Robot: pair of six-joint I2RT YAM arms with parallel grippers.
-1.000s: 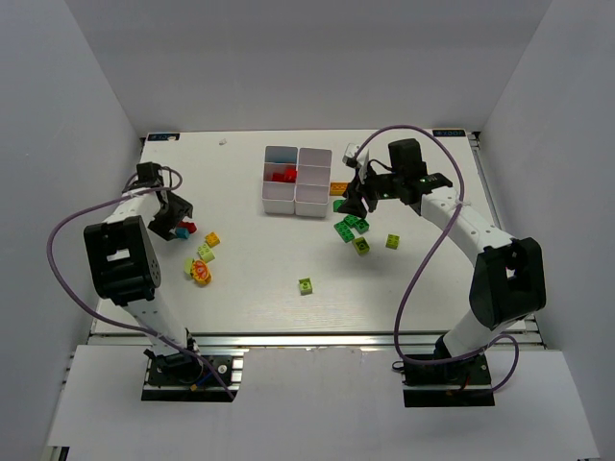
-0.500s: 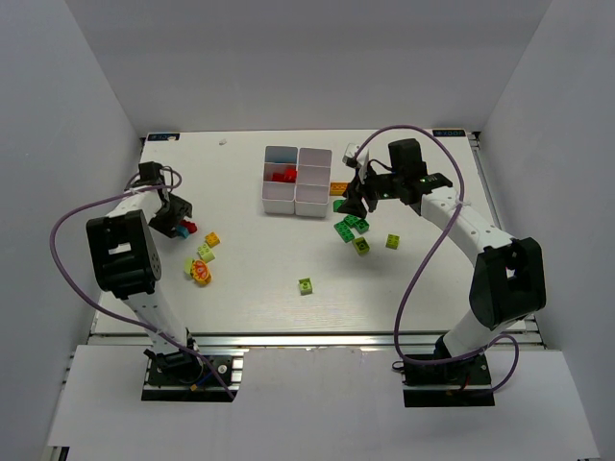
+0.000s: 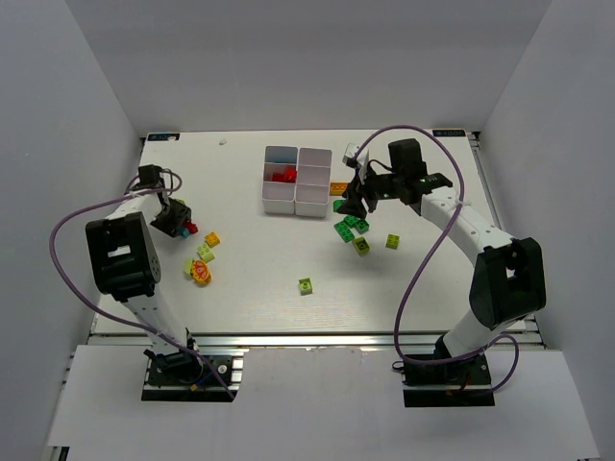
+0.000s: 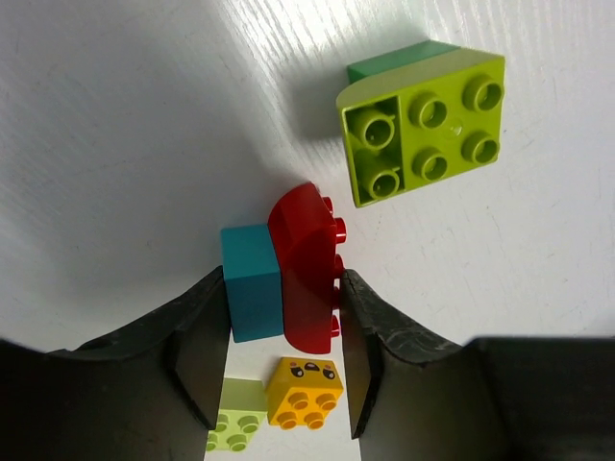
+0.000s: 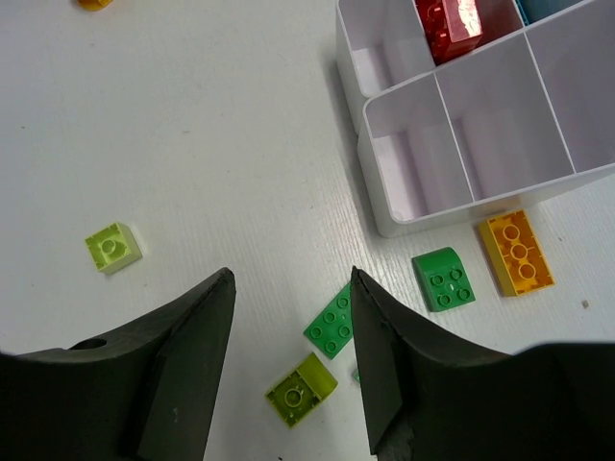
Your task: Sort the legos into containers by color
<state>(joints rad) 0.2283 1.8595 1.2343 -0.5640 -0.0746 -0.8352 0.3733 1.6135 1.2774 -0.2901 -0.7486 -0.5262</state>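
My left gripper (image 4: 283, 279) is shut on a red lego (image 4: 307, 269) and a light blue lego (image 4: 252, 283) that stand joined side by side on the table. One finger presses the blue side, the other the red studs. In the top view this left gripper (image 3: 178, 223) is at the far left. The containers (image 3: 298, 180) sit at the back centre, with red legos (image 3: 283, 175) in one compartment. My right gripper (image 5: 291, 279) hangs open above a dark green lego (image 5: 332, 327) and a lime lego (image 5: 301, 389), just right of the tray (image 5: 423, 216).
A lime plate (image 4: 421, 125) lies beyond the left fingers, with a yellow brick (image 4: 306, 392) and a pale lime one (image 4: 235, 427) beneath them. A curved green brick (image 5: 443, 279) and an orange brick (image 5: 517, 252) lie by the tray. Single lime bricks (image 3: 305, 285) are scattered mid-table.
The left jaws have closed in on the red and blue pair. The right arm has held still.
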